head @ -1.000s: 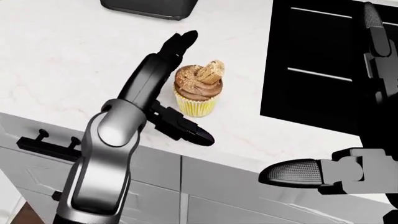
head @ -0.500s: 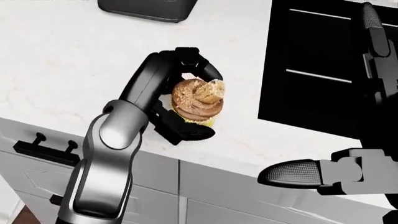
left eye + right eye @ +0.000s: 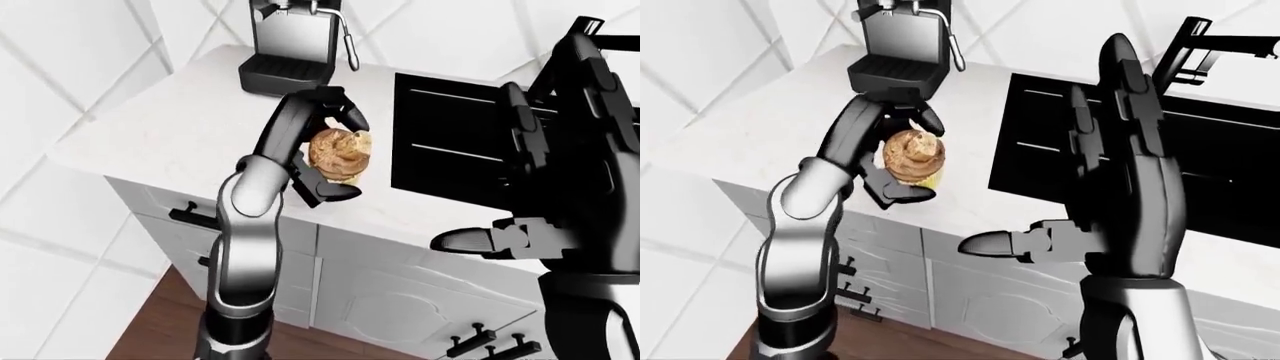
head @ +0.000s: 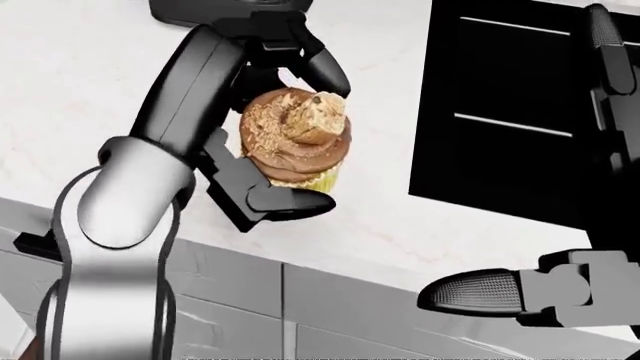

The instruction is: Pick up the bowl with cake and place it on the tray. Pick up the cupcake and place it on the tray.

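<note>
Above the counter, left of the black sink: left hand has its fingers wrapped around the cupcake, tilted, clear of the surface. Right hand sits at head view's lower right, fingers spread, holding nothing. Coffee machine at the counter's top edge. No tray or bowl in view.

Likely a kitchen: coffee machine, marble counter, black sink.
</note>
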You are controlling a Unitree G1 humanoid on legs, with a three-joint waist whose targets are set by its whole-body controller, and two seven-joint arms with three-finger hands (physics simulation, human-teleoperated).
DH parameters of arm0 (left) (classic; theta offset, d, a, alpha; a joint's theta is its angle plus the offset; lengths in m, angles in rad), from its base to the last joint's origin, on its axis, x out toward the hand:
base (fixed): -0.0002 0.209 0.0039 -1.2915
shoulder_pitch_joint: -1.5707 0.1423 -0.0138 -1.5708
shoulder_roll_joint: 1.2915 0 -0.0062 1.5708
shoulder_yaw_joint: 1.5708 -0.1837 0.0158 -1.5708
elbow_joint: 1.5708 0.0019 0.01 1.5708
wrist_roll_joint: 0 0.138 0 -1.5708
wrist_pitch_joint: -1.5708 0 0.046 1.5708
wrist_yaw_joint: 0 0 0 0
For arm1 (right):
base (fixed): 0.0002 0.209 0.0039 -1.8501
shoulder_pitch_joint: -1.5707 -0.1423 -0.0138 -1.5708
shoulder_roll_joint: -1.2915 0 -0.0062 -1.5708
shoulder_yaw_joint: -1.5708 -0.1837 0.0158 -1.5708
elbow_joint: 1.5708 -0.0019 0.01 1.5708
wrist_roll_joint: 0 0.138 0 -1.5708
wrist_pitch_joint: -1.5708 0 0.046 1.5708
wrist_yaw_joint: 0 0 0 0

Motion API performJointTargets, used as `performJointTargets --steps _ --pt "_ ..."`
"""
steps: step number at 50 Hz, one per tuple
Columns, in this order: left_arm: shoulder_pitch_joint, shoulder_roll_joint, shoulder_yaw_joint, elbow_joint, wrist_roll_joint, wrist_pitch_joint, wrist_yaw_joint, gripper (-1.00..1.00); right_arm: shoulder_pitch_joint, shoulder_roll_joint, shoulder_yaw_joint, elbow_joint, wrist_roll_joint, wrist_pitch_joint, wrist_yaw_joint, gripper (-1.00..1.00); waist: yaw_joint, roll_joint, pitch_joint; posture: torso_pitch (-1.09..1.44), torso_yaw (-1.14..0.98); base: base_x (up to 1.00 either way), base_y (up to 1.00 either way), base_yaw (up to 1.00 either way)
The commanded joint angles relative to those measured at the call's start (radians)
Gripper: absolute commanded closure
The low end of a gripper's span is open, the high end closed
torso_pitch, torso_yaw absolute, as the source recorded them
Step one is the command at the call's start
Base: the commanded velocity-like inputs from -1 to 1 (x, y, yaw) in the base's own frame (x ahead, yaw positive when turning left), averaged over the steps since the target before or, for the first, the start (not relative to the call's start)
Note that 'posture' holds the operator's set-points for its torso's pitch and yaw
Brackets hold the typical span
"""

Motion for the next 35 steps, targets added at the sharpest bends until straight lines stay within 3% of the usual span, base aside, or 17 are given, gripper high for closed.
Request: performJointTargets --steps 1,9,10,12,16,18,21,24,26,27,28,29,30,31,34,35 --pt "-0.044 0.007 0.0 -0.079 0.017 0.058 -0.024 1.0 -0.006 -0.029 -0.026 -0.01 -0.003 -0.043 -0.01 -1.0 0.0 -0.004 -0.017 0.0 0.0 0.0 0.0 0.0" --pt "-0.059 0.006 -0.021 -0.17 0.057 0.134 -0.062 1.0 0.021 -0.055 -0.055 -0.01 0.03 -0.069 -0.021 -1.0 0.001 -0.007 -0.009 0.0 0.0 0.0 0.0 0.0" --pt "-0.057 0.004 -0.019 -0.167 0.056 0.13 -0.06 1.0 0.028 -0.052 -0.057 -0.01 0.027 -0.071 -0.018 -1.0 -0.001 -0.002 -0.022 0.0 0.0 0.0 -0.07 0.0" --pt "-0.044 0.006 -0.018 -0.161 0.055 0.116 -0.059 1.0 0.053 -0.054 -0.055 -0.01 0.017 -0.089 -0.013 -1.0 0.008 0.022 -0.009 0.0 0.0 -0.03 -0.29 0.0" --pt "-0.055 0.013 -0.005 -0.18 0.058 0.137 -0.072 1.0 0.072 -0.068 -0.039 -0.01 0.005 -0.114 -0.021 -1.0 0.02 0.079 -0.019 0.0 0.0 -0.14 -0.5 0.0" --pt "-0.052 0.015 -0.005 -0.192 0.058 0.145 -0.073 1.0 0.066 -0.088 -0.039 -0.01 0.018 -0.124 -0.033 -1.0 0.022 0.082 -0.017 0.0 0.0 -0.18 -0.59 0.0" --pt "-0.037 0.024 0.002 -0.195 0.05 0.135 -0.07 1.0 0.075 -0.105 -0.029 -0.01 0.017 -0.151 -0.04 -1.0 0.022 0.066 -0.005 0.0 0.0 -0.18 -0.59 0.0" --pt "-0.053 0.031 0.002 -0.206 0.054 0.157 -0.075 1.0 0.082 -0.12 -0.032 -0.01 0.024 -0.165 -0.045 -1.0 0.022 0.03 -0.001 0.0 0.0 -0.18 -0.58 0.0" --pt "-0.054 0.032 0.002 -0.2 0.051 0.153 -0.071 1.0 0.086 -0.131 -0.034 -0.01 0.033 -0.178 -0.046 -1.0 0.027 -0.013 -0.007 0.0 0.0 -0.18 -0.61 0.0" --pt "-0.054 0.031 0.0 -0.202 0.051 0.155 -0.071 1.0 0.088 -0.136 -0.034 -0.01 0.035 -0.179 -0.048 -1.0 0.029 -0.057 -0.019 0.0 0.0 -0.18 -0.79 0.0" --pt "-0.055 0.031 0.0 -0.202 0.051 0.155 -0.07 1.0 0.089 -0.136 -0.033 -0.01 0.035 -0.179 -0.049 -1.0 0.03 -0.077 -0.007 0.0 0.0 -0.18 -0.91 0.0" --pt "-0.055 0.031 -0.001 -0.202 0.051 0.154 -0.07 1.0 0.089 -0.134 -0.033 -0.01 0.038 -0.175 -0.05 -1.0 -0.01 -0.021 -0.009 0.0 0.0 -0.18 0.0 -1.0" --pt "-0.058 0.032 0.0 -0.202 0.052 0.157 -0.071 1.0 0.088 -0.133 -0.035 -0.01 0.042 -0.17 -0.051 -1.0 0.005 -0.072 -0.033 0.0 0.0 -0.18 0.0 -1.0" --pt "-0.061 0.032 0.0 -0.203 0.052 0.16 -0.073 1.0 0.089 -0.124 -0.037 -0.01 0.041 -0.158 -0.054 -1.0 -0.003 -0.088 -0.046 0.0 0.0 -0.18 0.0 -1.0" --pt "-0.065 0.035 0.003 -0.201 0.051 0.161 -0.074 1.0 0.087 -0.114 -0.042 -0.01 0.042 -0.145 -0.051 -1.0 -0.025 -0.082 -0.039 0.0 0.0 -0.17 0.0 -1.0" --pt "-0.064 0.036 0.006 -0.2 0.049 0.16 -0.074 1.0 0.085 -0.109 -0.041 -0.01 0.041 -0.14 -0.05 -1.0 -0.031 -0.068 -0.034 0.0 0.0 -0.17 0.0 -1.0"
